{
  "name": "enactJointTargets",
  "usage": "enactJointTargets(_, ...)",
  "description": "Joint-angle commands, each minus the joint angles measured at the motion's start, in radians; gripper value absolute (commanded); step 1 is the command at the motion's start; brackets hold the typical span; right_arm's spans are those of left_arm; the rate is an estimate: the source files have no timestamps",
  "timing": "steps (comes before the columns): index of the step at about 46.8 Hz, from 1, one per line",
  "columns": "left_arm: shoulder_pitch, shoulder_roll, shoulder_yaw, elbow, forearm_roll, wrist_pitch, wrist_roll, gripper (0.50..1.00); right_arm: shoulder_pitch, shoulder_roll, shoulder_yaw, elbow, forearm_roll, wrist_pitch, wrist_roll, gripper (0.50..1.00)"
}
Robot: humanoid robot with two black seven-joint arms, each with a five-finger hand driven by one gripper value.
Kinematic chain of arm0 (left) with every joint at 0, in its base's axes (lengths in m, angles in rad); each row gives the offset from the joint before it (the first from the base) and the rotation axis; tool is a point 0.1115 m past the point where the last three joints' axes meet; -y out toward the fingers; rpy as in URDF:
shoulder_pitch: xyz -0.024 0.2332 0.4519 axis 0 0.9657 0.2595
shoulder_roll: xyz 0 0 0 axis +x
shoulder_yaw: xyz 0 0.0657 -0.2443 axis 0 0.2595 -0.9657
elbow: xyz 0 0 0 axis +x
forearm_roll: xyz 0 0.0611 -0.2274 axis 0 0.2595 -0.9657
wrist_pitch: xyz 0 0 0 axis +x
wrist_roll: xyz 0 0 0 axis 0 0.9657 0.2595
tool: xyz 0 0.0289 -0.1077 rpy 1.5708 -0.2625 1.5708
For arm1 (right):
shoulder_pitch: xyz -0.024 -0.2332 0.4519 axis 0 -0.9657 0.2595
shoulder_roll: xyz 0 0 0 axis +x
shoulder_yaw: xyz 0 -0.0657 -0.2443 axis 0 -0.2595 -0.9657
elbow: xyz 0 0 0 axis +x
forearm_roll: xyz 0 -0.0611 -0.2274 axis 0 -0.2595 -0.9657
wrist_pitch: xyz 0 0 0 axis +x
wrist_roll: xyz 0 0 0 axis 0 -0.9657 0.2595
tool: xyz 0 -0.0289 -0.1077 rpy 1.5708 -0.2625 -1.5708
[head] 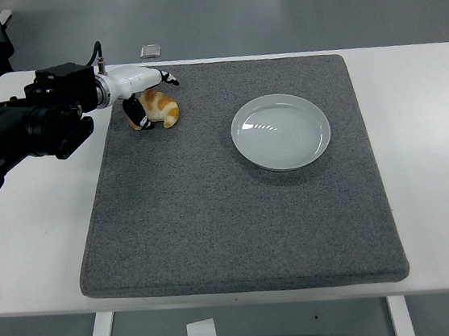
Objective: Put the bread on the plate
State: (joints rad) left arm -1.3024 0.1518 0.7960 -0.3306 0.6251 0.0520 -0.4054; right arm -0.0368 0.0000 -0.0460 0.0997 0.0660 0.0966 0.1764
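The left hand (145,96) reaches in over the far left corner of the grey mat (238,215), its white palm above the bread (160,108). The fingers (135,113) are spread open over the bread's left end – one dark finger touches its near-left side, another tip lies across the far side. The grip is not yet closed; the bread appears to rest on the mat, not lifted.

The bread is a croissant, golden with pale stripes, lying directly beneath and between the fingers, its right half uncovered.

The plate (280,131) – round, pale, glossy – sits on the mat well to the right of the fingers and slightly nearer the table's front edge; it holds nothing.

The mat lies on the white table (426,153). Just beyond the fingers, off the table, a small pale object (149,51) lies on the floor.
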Motion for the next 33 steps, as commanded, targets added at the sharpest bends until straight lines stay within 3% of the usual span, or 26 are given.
enactJointTargets(1,0.006,-0.006,0.000,0.002,-0.001,0.002,0.000,0.951,0.000,0.000,0.000,0.000,0.000,0.000,0.000,0.932)
enactJointTargets(20,0.028,-0.041,0.006,0.028,0.001,0.032,0.002,0.851,0.000,0.000,0.000,0.000,0.000,0.000,0.000,0.932)
enactJointTargets(33,0.032,-0.046,0.009,0.039,0.001,0.035,0.007,0.733,0.000,0.000,0.000,0.000,0.000,0.000,0.000,0.932)
